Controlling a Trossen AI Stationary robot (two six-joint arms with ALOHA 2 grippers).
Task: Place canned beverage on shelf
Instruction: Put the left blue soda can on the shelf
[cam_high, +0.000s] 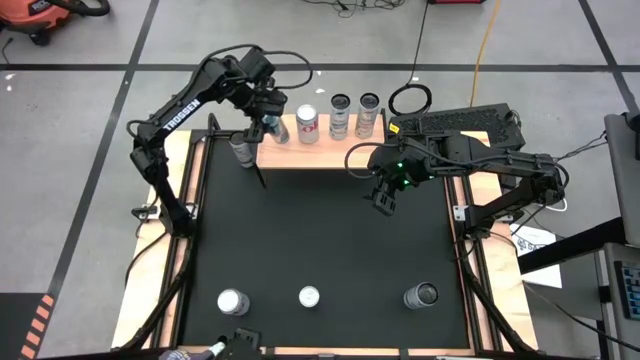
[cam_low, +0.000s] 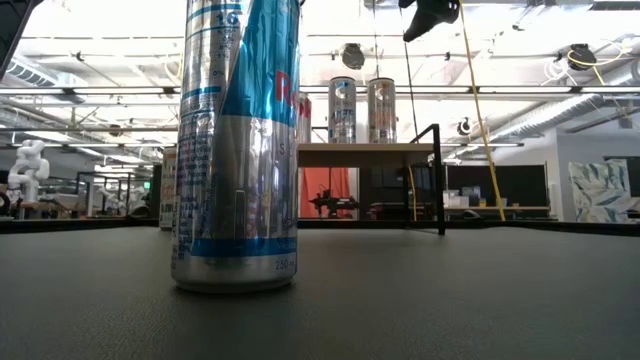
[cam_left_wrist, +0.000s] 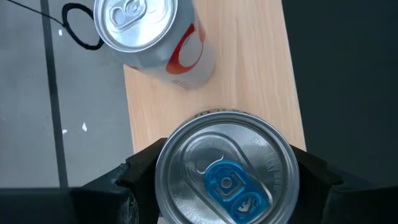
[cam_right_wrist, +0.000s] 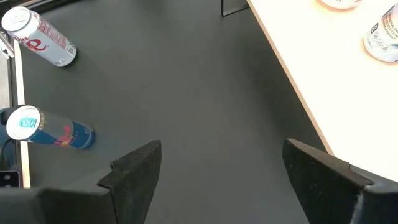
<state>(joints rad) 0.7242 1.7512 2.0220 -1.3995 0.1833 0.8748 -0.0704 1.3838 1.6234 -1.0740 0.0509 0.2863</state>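
Note:
The shelf (cam_high: 285, 135), with a pale wood top on black legs, stands at the mat's far edge. On it are a red-and-white can (cam_high: 307, 123) and two silver cans (cam_high: 340, 115) (cam_high: 368, 113). My left gripper (cam_high: 266, 120) is over the shelf's left end, shut on a silver can with a blue tab (cam_left_wrist: 227, 168). Whether that can's base rests on the wood (cam_left_wrist: 261, 74) is hidden. My right gripper (cam_high: 383, 198) hangs open above the middle of the mat, with nothing between its fingers (cam_right_wrist: 217, 180). My left gripper pinches the blue-tab can between its two fingers (cam_left_wrist: 140, 177), one on each side of the can's wall just under the top rim (cam_left_wrist: 159, 177). It comes steeply from above. The can stands upright, top up, next to the red-and-white can (cam_left_wrist: 165, 43).
Three cans stand along the mat's near edge (cam_high: 232, 301) (cam_high: 308, 296) (cam_high: 421, 295); the middle one fills the low view (cam_low: 240, 150). Another silver can (cam_high: 240, 148) stands by the shelf's left end. A black cable loop (cam_high: 410, 97) lies on the floor behind the shelf.

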